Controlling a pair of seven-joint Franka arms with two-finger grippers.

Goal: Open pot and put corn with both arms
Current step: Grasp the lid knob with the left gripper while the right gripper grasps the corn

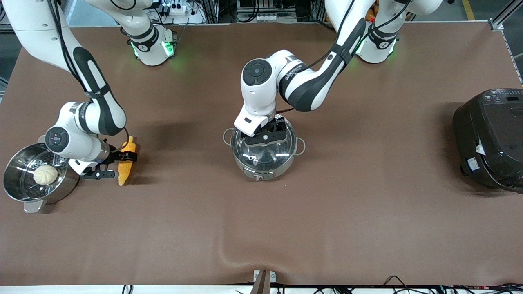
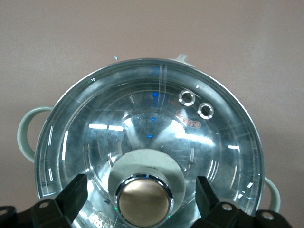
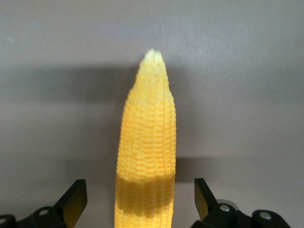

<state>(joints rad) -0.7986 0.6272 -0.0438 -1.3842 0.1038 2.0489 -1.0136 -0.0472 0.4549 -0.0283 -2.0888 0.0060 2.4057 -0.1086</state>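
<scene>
On the brown bench (image 1: 261, 228), the corn (image 1: 126, 163) lies flat near the right arm's end, beside a steamer basket (image 1: 20, 192) holding a pale bun (image 1: 45, 174). The right pincer (image 1: 115, 165) is spread around the cob, seemingly not touching. Mid-bench, the left pincer (image 1: 267, 136) straddles the lidded pot (image 1: 263, 149), spread beside the coppery knob (image 2: 142, 202).

brown table (image 1: 367, 212) – pot (image 1: 263, 153), corn (image 1: 126, 161), cooker (image 1: 490, 139), steamer (image 1: 30, 175)

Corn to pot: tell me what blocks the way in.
The glass lid still sits on the pot, closing it. The left gripper is open around the lid's knob; the right gripper is open astride the corn.
</scene>
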